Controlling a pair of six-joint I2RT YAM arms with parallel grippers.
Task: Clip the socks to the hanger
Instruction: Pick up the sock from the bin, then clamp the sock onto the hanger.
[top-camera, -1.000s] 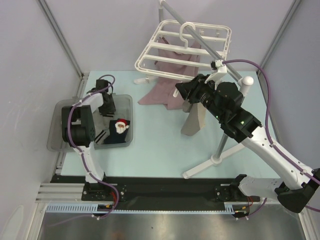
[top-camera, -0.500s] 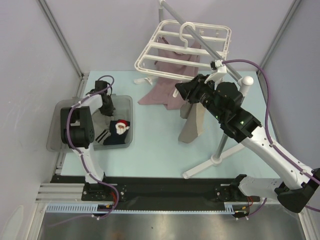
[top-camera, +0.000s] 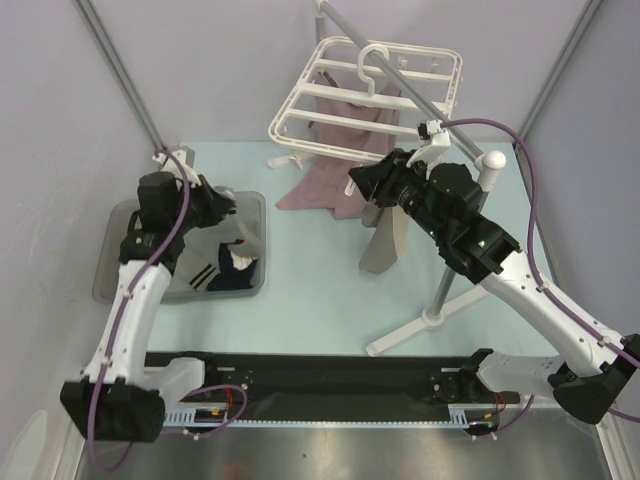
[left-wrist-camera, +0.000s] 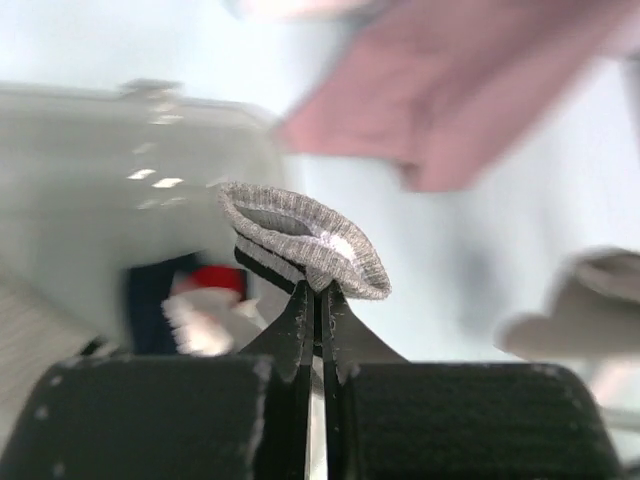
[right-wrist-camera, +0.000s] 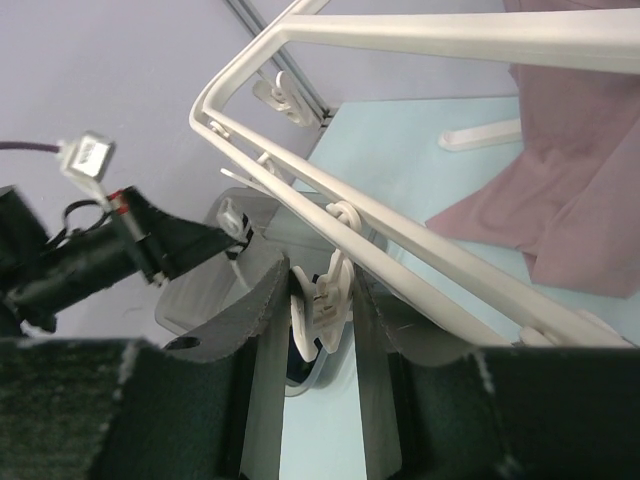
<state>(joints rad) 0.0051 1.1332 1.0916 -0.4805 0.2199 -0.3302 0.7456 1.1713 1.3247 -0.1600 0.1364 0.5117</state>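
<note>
The left gripper (left-wrist-camera: 315, 295) is pressed together and pinches a grey sock (left-wrist-camera: 305, 235) by the edge of its opening. It holds the sock up in the air, above the clear bin (top-camera: 115, 275). I think this is so the top of the sock can be carried to a clip. The sock is light grey with little ribs, and its mouth hangs open like a small oval.

The right gripper (right-wrist-camera: 320, 282) is up at the white hanger (right-wrist-camera: 450, 35). Its two fingers sit close on both sides of a small white clip (right-wrist-camera: 326, 308). I think it squeezes the clip so its mouth opens for the sock.

A dark sock with a red and white Santa (top-camera: 240, 260) lies in the bin, waiting. Another pale sock (top-camera: 385, 240) hangs down under the hanger, next to a pink cloth (top-camera: 330, 180).
</note>
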